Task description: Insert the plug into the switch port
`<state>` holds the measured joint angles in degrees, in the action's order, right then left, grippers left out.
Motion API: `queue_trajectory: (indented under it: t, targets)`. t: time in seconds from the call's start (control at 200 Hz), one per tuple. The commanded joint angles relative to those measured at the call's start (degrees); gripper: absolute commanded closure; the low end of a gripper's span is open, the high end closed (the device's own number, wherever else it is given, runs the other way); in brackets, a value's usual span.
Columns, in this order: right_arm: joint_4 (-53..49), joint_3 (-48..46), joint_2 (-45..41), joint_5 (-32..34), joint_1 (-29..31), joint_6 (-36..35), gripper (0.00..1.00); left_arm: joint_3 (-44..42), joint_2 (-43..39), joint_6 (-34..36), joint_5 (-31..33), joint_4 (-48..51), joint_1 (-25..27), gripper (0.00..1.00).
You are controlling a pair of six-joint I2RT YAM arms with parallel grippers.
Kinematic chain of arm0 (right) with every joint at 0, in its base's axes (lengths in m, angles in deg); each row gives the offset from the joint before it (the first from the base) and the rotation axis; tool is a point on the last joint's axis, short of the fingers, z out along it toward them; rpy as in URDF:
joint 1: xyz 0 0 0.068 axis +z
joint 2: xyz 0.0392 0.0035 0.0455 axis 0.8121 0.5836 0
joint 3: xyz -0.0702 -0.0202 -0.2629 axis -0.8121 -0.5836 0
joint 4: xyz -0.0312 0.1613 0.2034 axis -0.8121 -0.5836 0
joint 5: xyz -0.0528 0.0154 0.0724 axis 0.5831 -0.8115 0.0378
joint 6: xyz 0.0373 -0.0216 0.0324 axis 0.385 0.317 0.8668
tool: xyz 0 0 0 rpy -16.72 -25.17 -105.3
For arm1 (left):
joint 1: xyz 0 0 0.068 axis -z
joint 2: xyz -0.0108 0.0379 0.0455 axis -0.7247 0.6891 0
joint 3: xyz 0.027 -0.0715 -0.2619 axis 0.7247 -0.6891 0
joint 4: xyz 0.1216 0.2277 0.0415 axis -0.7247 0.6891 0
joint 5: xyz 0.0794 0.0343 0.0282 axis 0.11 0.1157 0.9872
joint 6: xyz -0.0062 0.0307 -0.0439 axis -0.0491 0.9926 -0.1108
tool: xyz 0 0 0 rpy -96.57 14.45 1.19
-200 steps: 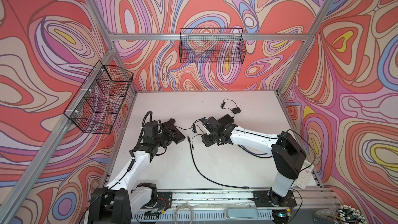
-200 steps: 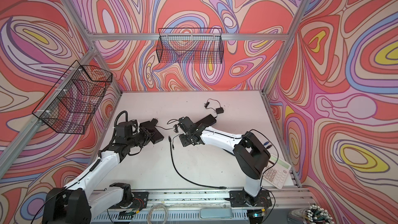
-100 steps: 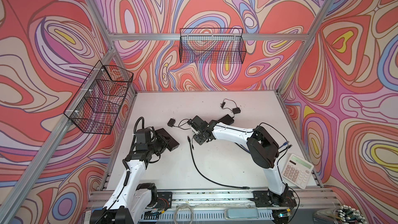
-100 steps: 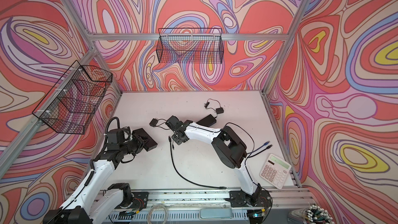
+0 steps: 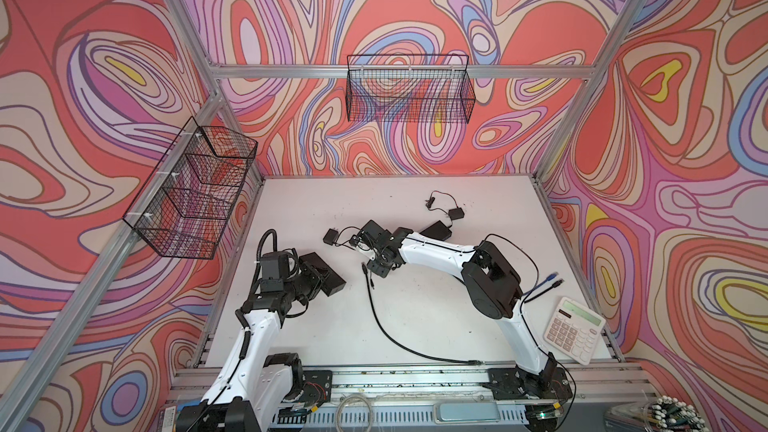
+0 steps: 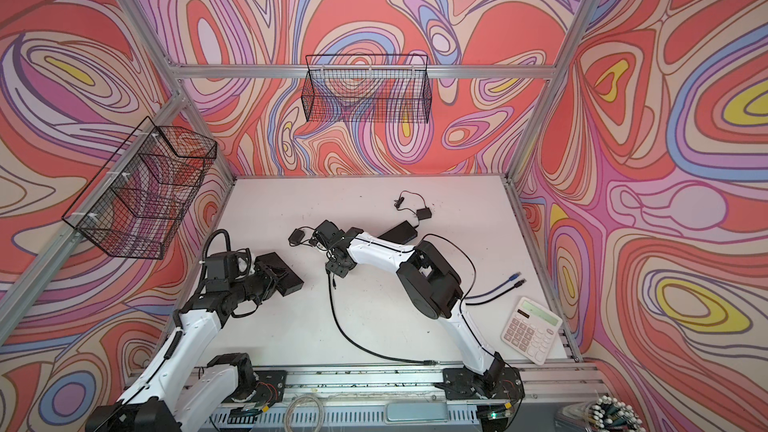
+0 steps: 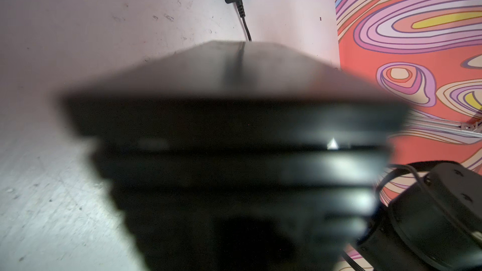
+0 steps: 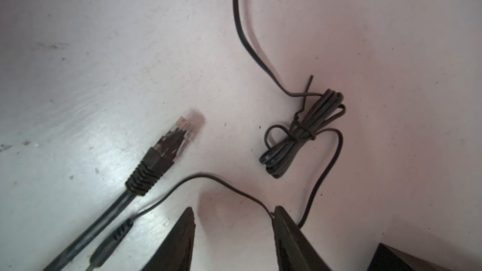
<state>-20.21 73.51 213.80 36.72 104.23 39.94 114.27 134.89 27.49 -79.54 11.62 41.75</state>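
Observation:
My left gripper is shut on the switch, a flat black box held just above the table's left side in both top views. It fills the left wrist view as a blurred black slab; its ports and my jaws are hidden there. The plug, a clear-tipped connector on a thick black cable, lies on the table. My right gripper hovers open over bare table beside the plug, holding nothing. In both top views it sits above the cable's end.
A small black adapter with a thin cord and a tied cord bundle lies by the right gripper. Behind the right arm are another black box and a second adapter. A calculator and blue cables lie right. Wire baskets hang on the walls.
The right arm has swung its gripper left onto the cable's plug end, jaws narrowing slightly. The left arm has drawn the switch back toward the left and near side.

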Motion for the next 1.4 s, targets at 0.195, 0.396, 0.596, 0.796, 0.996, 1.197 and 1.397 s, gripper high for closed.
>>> queue_trajectory:
  t: [0.195,0.396,0.596,0.796,0.996,1.197,1.397]
  targets:
    - [-1.6,1.7,1.9,-2.2,-2.2,-3.4,0.50,-0.8,0.2,0.0,-1.9,-3.6,-0.8,0.77]
    - [-1.5,1.5,2.6,-6.2,-4.2,-3.8,0.58,-1.7,0.8,-0.7,-2.2,-5.0,-0.9,0.77]
    - [-1.8,0.9,2.7,-9.4,-4.4,-4.6,0.61,-1.6,1.5,-0.8,-2.5,-5.8,-1.0,0.77]
    - [-1.0,1.0,3.0,-10.7,-4.4,-5.0,0.64,-2.2,2.7,-1.5,-3.0,-7.6,-1.0,0.77]
    - [-2.3,1.8,4.1,-10.4,-4.4,-4.6,0.74,-2.7,3.1,-1.9,-3.1,-8.5,-1.1,0.77]
    - [-2.3,0.1,3.3,-11.3,-6.1,-3.3,0.86,-2.8,3.6,-1.7,-3.3,-8.8,-1.3,0.77]
    - [-1.2,-1.2,1.5,-13.3,-7.9,-2.4,0.93,-3.6,4.0,-1.8,-3.4,-9.6,-1.4,0.78]
